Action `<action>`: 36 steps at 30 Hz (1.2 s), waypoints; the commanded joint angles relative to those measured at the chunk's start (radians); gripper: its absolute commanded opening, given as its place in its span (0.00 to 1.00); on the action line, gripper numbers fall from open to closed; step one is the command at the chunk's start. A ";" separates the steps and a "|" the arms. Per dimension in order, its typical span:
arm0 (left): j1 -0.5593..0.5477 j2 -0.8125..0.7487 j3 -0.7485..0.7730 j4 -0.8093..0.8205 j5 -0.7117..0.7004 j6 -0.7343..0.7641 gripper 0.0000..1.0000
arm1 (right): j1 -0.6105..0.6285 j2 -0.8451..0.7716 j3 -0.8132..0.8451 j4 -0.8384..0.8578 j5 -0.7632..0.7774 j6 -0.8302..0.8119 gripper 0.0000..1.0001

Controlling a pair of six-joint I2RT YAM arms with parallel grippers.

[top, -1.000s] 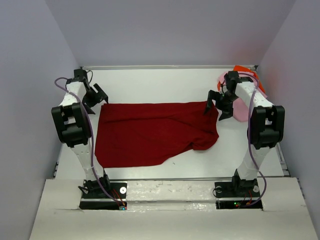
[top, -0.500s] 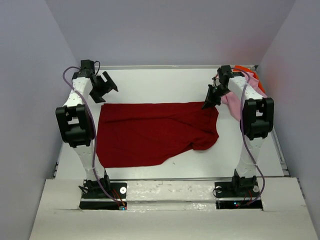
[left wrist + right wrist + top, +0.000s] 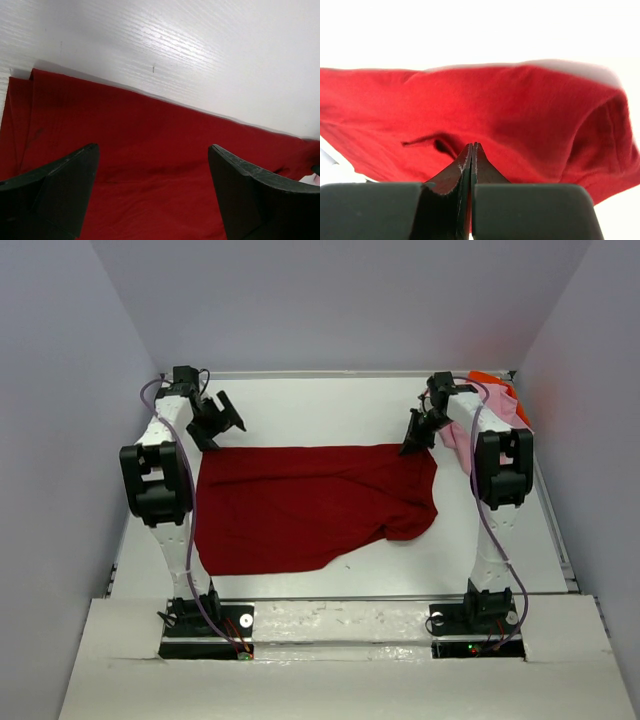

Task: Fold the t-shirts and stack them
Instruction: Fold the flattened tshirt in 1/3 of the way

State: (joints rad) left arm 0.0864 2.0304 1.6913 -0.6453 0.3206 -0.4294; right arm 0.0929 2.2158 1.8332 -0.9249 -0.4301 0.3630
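Note:
The dark red t-shirt [image 3: 310, 505] lies spread across the middle of the table, its right side bunched and folded under. It fills the lower part of the left wrist view [image 3: 150, 165] and most of the right wrist view [image 3: 520, 115]. My left gripper [image 3: 222, 423] [image 3: 152, 147] hangs open just behind the shirt's far left corner, with nothing between its fingers. My right gripper [image 3: 410, 443] [image 3: 471, 145] is shut at the shirt's far right corner, with its tips against the cloth. No cloth shows pinched or lifted. A light pink t-shirt [image 3: 458, 437] and an orange t-shirt [image 3: 486, 378] lie bunched at the far right.
White table [image 3: 320, 405] with a raised rail along its far edge. Grey walls close in on the left, the back and the right. Both arm bases [image 3: 205, 620] [image 3: 480, 618] sit at the near edge, and the right arm leans over the pink and orange pile.
My right gripper has shut and drawn slightly back and down at the shirt's far right corner. The left gripper has moved further back and to the right, still open. The red shirt has not shifted.

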 commanded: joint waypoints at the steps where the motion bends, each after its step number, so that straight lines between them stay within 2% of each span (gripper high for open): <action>1: -0.007 0.013 0.050 -0.057 0.032 0.041 0.99 | 0.002 0.024 0.047 0.028 0.027 -0.012 0.00; 10: -0.028 0.028 0.082 -0.162 -0.095 0.084 0.97 | 0.002 0.030 0.041 0.032 0.033 -0.013 0.00; 18: -0.060 0.125 0.051 -0.154 -0.087 0.066 0.96 | 0.002 0.051 0.041 0.024 0.060 -0.012 0.00; 22: -0.079 0.195 0.108 -0.175 -0.083 0.064 0.96 | 0.002 0.088 0.067 0.015 0.074 -0.009 0.00; 30: -0.076 0.321 0.240 -0.215 -0.077 0.052 0.96 | 0.002 0.212 0.245 -0.061 0.139 -0.009 0.00; 36: -0.047 0.353 0.298 -0.191 -0.051 0.011 0.96 | 0.002 0.327 0.437 -0.138 0.189 -0.010 0.00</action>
State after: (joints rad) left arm 0.0231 2.3234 1.9629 -0.9104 0.2420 -0.4026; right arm 0.0929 2.4756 2.1818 -1.0309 -0.3237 0.3630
